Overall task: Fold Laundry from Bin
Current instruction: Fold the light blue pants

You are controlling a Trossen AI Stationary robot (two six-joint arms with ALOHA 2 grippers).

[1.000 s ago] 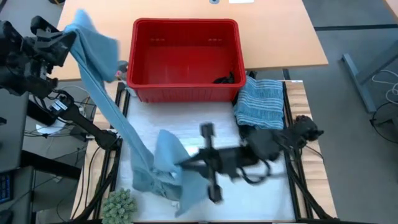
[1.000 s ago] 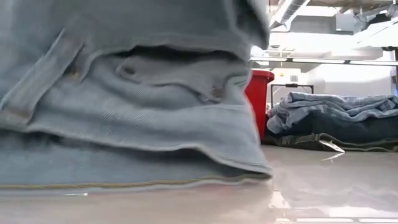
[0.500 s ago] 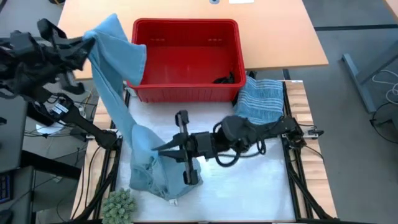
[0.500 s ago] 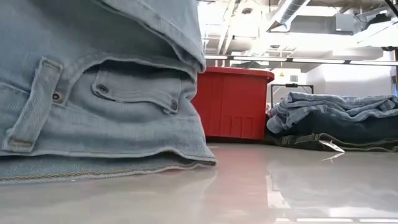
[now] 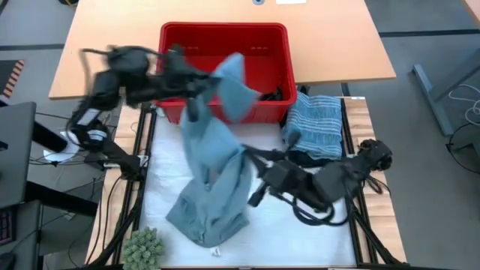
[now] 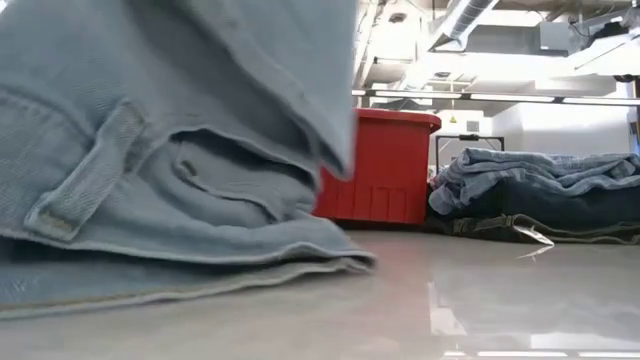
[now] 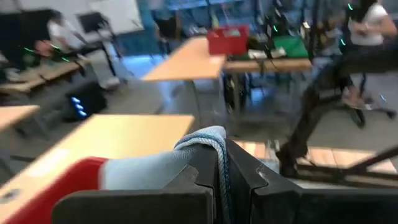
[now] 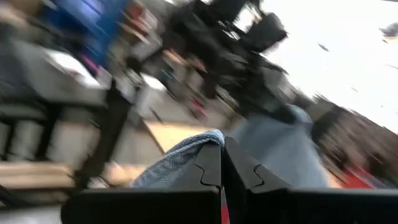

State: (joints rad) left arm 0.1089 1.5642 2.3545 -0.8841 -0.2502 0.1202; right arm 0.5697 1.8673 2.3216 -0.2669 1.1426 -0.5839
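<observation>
My left gripper (image 7: 221,163) and right gripper (image 8: 222,163) both clenched on light-blue jeans (image 5: 214,176); heavy, floppy denim, best held at hems.

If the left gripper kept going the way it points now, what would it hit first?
Likely nothing soon. The left gripper, shut on the light blue jeans, points out over the red bin toward the wooden table beyond; depth is unclear.
</observation>
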